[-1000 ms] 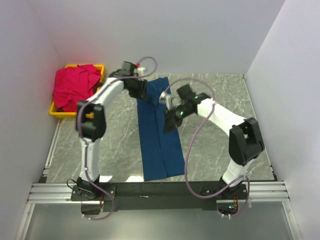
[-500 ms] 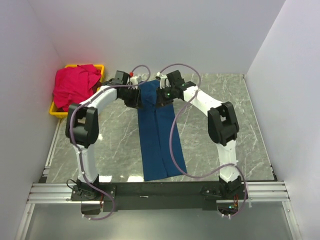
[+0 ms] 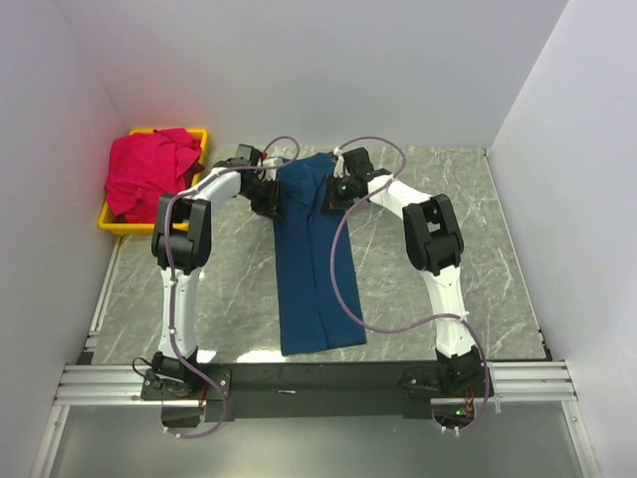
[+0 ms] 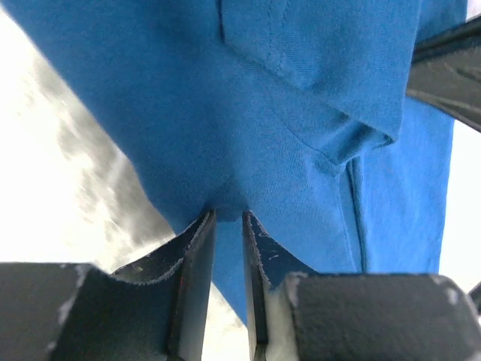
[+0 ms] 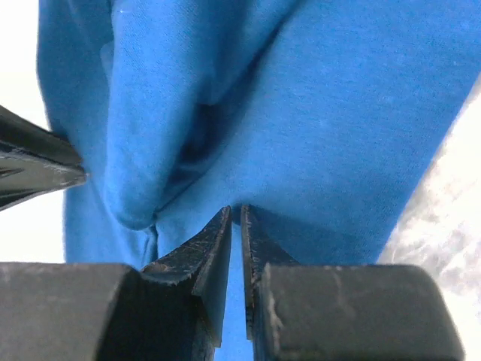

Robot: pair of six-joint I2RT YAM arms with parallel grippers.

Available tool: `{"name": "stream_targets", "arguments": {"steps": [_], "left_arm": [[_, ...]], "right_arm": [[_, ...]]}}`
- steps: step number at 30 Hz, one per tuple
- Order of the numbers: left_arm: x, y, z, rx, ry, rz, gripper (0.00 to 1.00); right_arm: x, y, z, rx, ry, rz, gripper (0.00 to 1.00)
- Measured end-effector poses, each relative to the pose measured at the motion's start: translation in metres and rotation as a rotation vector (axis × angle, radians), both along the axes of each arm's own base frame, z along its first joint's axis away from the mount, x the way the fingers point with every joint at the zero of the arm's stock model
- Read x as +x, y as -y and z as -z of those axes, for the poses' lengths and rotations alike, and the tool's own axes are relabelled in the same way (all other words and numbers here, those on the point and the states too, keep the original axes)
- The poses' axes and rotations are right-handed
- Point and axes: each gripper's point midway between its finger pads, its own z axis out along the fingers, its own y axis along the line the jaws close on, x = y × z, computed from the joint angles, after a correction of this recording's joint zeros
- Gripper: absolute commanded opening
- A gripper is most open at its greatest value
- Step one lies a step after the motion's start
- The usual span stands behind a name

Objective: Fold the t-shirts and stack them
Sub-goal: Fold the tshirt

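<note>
The navy blue t-shirt (image 3: pixel 317 269) lies as a long narrow strip down the middle of the table, folded lengthwise. My left gripper (image 3: pixel 276 202) is shut on its left edge near the far end; the wrist view shows blue cloth (image 4: pixel 285 113) pinched between the fingertips (image 4: pixel 228 216). My right gripper (image 3: pixel 332 195) is shut on the right edge at the far end, with cloth (image 5: pixel 316 113) bunched at its tips (image 5: pixel 235 210). The red-pink t-shirt (image 3: pixel 149 171) lies crumpled in the yellow bin. The white patch is hidden.
The yellow bin (image 3: pixel 107 221) stands at the far left against the left wall. White walls close in the table on the left, back and right. Marbled grey tabletop (image 3: pixel 417 286) shows on both sides of the navy strip.
The right gripper swung from the middle of the strip to its far right edge. The left gripper dropped onto the far left edge. Both now pinch cloth.
</note>
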Motion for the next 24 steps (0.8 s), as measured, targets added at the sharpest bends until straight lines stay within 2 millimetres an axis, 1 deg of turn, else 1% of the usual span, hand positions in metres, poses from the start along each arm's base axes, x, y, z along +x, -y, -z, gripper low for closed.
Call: {"name": "stream_targets", "arguments": {"steps": [1, 2, 5, 9, 11, 14, 17, 18, 20, 21, 22, 23, 24], "left_arm": [[0.006, -0.001, 0.000, 0.000, 0.007, -0.004, 0.28], [0.010, -0.002, 0.000, 0.000, 0.012, -0.008, 0.28], [0.021, -0.003, 0.000, -0.007, 0.024, -0.017, 0.28], [0.034, -0.003, -0.001, -0.016, 0.040, -0.024, 0.29], [0.039, -0.002, -0.001, -0.023, 0.044, -0.025, 0.29], [0.047, 0.000, -0.002, -0.033, 0.052, -0.028, 0.30], [0.057, 0.003, -0.003, -0.043, 0.062, -0.035, 0.32], [0.059, 0.004, -0.003, -0.046, 0.065, -0.035, 0.36], [0.062, 0.006, -0.005, -0.058, 0.069, -0.038, 0.44], [0.062, 0.007, -0.006, -0.063, 0.068, -0.036, 0.51], [0.061, 0.008, -0.007, -0.068, 0.067, -0.035, 0.56], [0.061, 0.009, -0.010, -0.080, 0.067, -0.032, 0.61], [0.061, 0.010, -0.013, -0.086, 0.070, -0.029, 0.79]], "right_arm": [[0.004, 0.003, 0.004, 0.003, -0.008, 0.018, 0.18], [0.007, 0.004, 0.004, 0.021, -0.017, 0.027, 0.18], [0.022, 0.011, 0.002, 0.031, -0.006, 0.067, 0.18], [0.047, 0.014, -0.001, 0.052, 0.016, 0.101, 0.18], [0.054, 0.015, 0.002, 0.062, 0.010, 0.113, 0.18], [0.064, 0.016, 0.001, 0.082, 0.014, 0.122, 0.18], [0.069, 0.020, -0.001, 0.090, 0.012, 0.135, 0.19], [0.070, 0.021, -0.002, 0.091, 0.010, 0.137, 0.20], [0.071, 0.024, -0.004, 0.090, 0.013, 0.138, 0.25], [0.072, 0.024, -0.005, 0.086, 0.015, 0.134, 0.28], [0.072, 0.025, -0.007, 0.082, 0.021, 0.129, 0.35], [0.073, 0.026, -0.010, 0.077, 0.027, 0.122, 0.39], [0.072, 0.027, -0.013, 0.073, 0.033, 0.116, 0.43]]}}
